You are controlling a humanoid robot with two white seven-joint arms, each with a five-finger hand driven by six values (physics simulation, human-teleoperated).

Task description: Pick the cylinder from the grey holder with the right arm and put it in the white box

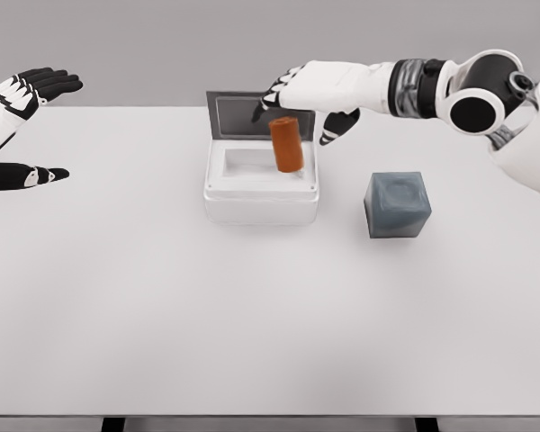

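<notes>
The orange cylinder (pixel 286 144) is slightly tilted over the back right of the white box (pixel 259 200), with its lower end inside the box's opening. My right hand (pixel 302 110) hovers just above it with the fingers spread, and none of them closes round the cylinder. The grey holder (pixel 397 204) stands empty on the table to the right of the box. My left hand (pixel 34 126) is at the far left edge, open and holding nothing.
The box's dark lid (pixel 238 114) stands open behind it, under my right fingers. The white table (pixel 252 324) stretches forward to its front edge.
</notes>
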